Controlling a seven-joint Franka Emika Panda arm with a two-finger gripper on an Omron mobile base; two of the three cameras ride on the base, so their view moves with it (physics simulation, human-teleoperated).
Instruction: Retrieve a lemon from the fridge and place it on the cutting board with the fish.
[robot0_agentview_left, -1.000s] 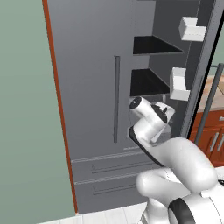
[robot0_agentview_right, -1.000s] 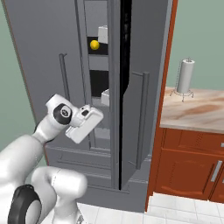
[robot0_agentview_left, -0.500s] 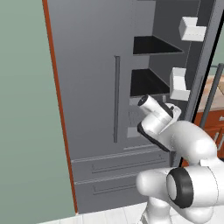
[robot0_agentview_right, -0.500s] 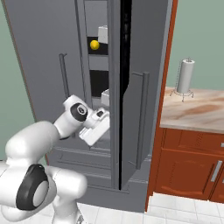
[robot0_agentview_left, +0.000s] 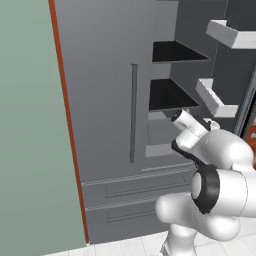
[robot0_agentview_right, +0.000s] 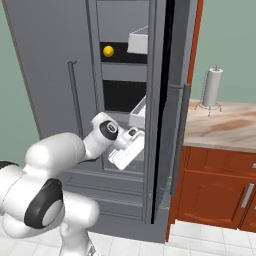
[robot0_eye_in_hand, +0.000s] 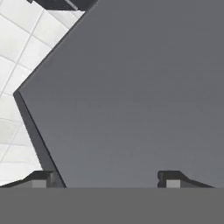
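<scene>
Green-walled kitchen, fridge (robot0_agentview_right: 125, 150) door ajar, lemon (robot0_agentview_right: 108, 50) on upper-left shelf of right base view; gripper (robot0_eye_in_hand: 105, 180) low, fingers spread wide, nothing held; best raised toward that shelf, approaching level.

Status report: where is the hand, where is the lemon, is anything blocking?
Hand open, empty, low by fridge door. Lemon on upper shelf, untouched. White door bin between them.

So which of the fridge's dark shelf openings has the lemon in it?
The upper one: in the right base view the lemon sits at its left end, beside a white door bin. The dark opening below it shows nothing inside.
</scene>
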